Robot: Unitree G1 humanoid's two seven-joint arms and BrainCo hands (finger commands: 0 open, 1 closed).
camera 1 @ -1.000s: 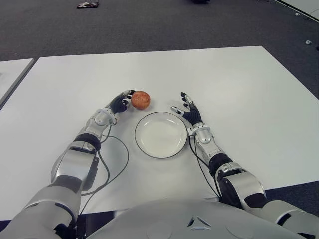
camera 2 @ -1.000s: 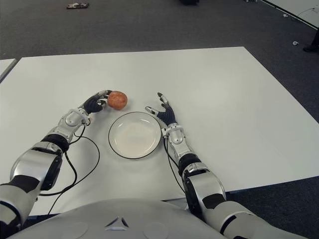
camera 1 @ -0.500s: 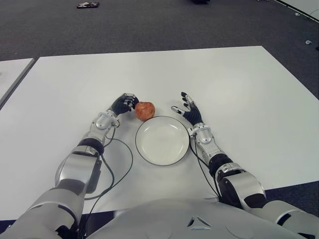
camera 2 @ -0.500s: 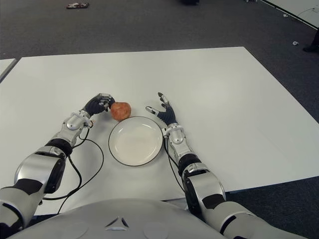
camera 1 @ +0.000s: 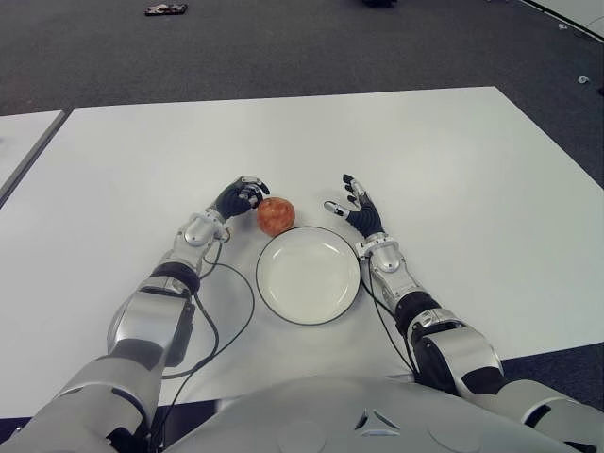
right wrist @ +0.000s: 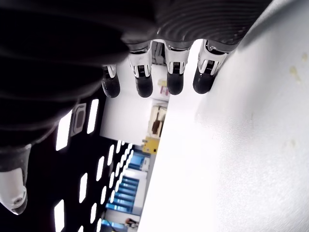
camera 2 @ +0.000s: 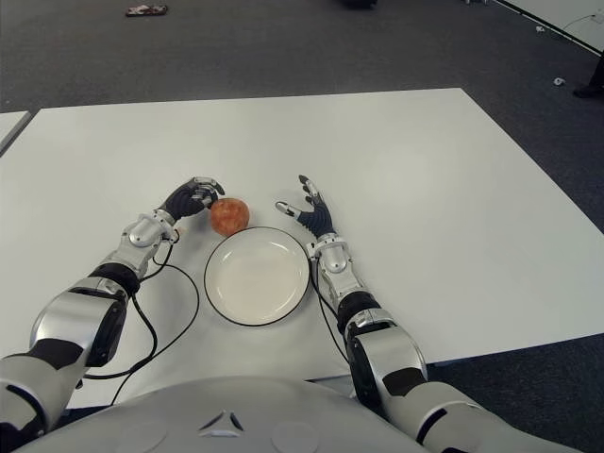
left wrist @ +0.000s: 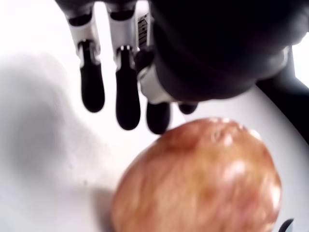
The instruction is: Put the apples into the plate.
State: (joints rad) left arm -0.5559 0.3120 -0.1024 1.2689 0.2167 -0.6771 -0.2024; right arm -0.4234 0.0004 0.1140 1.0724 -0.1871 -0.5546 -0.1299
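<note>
A reddish apple (camera 1: pixel 275 215) sits on the white table (camera 1: pixel 453 170), just beyond the far left rim of the white plate (camera 1: pixel 308 276), which holds nothing. My left hand (camera 1: pixel 238 196) is at the apple's left side, its fingers curled beside the apple's far left. In the left wrist view the apple (left wrist: pixel 203 179) sits at the lower right, with the dark fingertips (left wrist: pixel 128 104) stopping just short of it. My right hand (camera 1: pixel 357 212) shows beside the plate's far right rim, fingers (right wrist: pixel 145 82) straight and spread, holding nothing.
A black cable (camera 1: pixel 222 316) loops on the table from my left wrist, left of the plate. A second table's corner (camera 1: pixel 19 142) stands at the far left. Dark carpet lies beyond the far edge, with a small object (camera 1: pixel 166 9) on it.
My left hand's fingers have curled from stretched out to bent in beside the apple, and the apple has shifted a little closer to the plate's rim. The right hand has stayed still.
</note>
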